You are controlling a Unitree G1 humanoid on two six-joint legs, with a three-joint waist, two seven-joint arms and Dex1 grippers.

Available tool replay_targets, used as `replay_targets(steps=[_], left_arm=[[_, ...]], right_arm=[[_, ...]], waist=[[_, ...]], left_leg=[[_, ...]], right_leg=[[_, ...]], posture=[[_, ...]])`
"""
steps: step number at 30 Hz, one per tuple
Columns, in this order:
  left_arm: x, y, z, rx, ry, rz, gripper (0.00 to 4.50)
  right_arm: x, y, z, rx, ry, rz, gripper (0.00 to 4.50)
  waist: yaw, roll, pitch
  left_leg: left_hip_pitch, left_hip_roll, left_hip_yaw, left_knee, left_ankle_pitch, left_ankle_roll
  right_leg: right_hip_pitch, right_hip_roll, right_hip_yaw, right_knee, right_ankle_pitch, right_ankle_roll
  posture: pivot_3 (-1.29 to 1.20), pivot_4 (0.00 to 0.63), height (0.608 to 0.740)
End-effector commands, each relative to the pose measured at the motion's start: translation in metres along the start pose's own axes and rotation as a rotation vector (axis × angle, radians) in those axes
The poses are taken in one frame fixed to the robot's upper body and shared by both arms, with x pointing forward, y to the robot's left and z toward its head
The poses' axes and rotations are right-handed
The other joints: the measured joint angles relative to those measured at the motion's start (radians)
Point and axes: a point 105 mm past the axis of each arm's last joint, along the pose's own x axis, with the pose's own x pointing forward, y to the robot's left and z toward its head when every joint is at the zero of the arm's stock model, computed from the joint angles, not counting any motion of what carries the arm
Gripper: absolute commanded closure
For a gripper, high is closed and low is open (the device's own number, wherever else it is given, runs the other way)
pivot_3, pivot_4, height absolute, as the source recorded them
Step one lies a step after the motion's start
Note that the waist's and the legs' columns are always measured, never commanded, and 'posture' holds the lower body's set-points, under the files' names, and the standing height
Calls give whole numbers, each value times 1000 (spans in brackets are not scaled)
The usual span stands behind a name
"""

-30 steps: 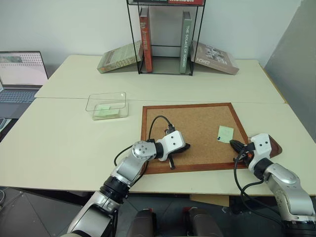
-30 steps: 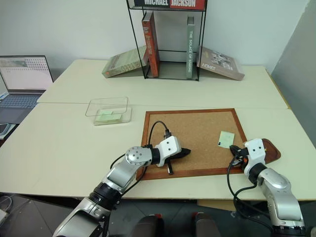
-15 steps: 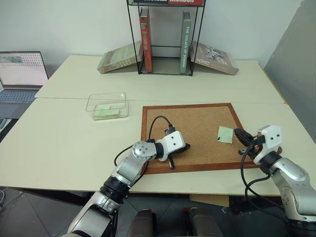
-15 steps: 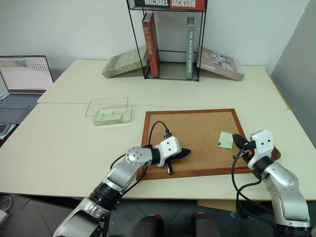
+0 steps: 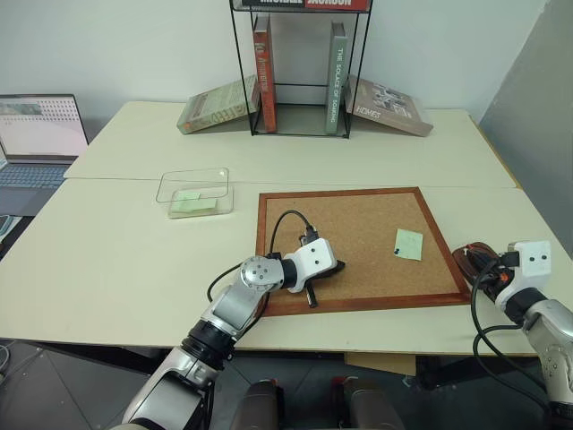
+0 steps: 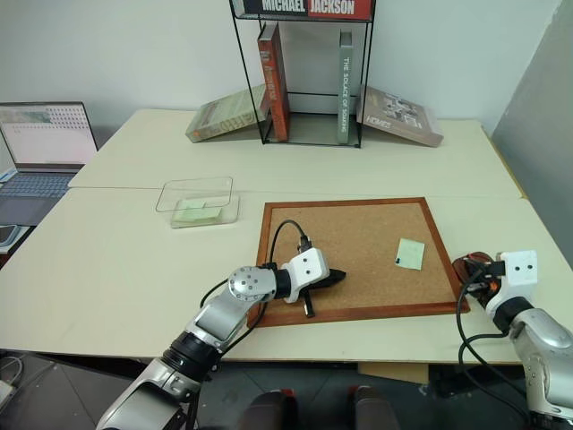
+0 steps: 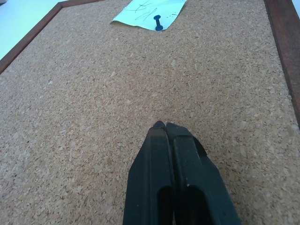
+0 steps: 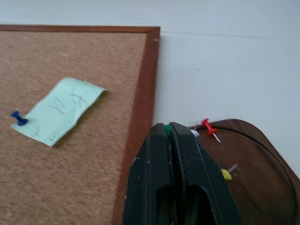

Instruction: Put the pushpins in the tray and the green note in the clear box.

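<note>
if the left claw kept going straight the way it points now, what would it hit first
Probably the green note and the blue pushpin holding it to the cork board. The shut left claw aims across bare cork at them, though it could graze the cork first.

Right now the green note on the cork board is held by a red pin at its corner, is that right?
Not quite: the pin holding the green note on the cork board is blue, not red. The right wrist view shows it at the note's corner. The red pin lies at the tray rim instead.
</note>
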Motion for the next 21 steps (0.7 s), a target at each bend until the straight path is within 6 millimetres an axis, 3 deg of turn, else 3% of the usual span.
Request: replay_targets(steps=[1,5,7,8,18,21], left_arm=[[2,-22,-37,-55,134,-63,4500],[3,-23,-37,-53,133,-65,4500],[3,-23,-37,-52,133,-64,4500],[3,-23,-37,-52,132,-64,4500],[4,-24,-38,-55,134,-64,4500],[4,-24,-38,-55,133,-62,4500]], right_arm=[[-2,-14,5,-41,-9,-69,4474],[1,-19,1,-59,16,-101,4474],[1,-22,1,-65,21,-121,4038],[1,-23,1,-63,19,-126,4032],[1,-23,15,-69,-29,-118,1903],[1,-19,23,-58,-72,-92,1584]], waist=[[0,0,0],[0,0,0],[0,0,0],[0,0,0],[0,1,-1],[0,1,-1]], left_leg=[[0,0,0,0,0,0],[0,0,0,0,0,0],[0,0,0,0,0,0],[0,0,0,0,0,0],[0,-1,0,0,0,0],[0,-1,0,0,0,0]], right_leg=[[0,0,0,0,0,0],[0,0,0,0,0,0],[0,0,0,0,0,0],[0,0,0,-1,0,0],[0,0,0,-1,0,0],[0,0,0,-1,0,0]], posture=[[0,150,740],[0,150,740],[0,150,740],[0,150,740],[0,150,740],[0,150,740]])
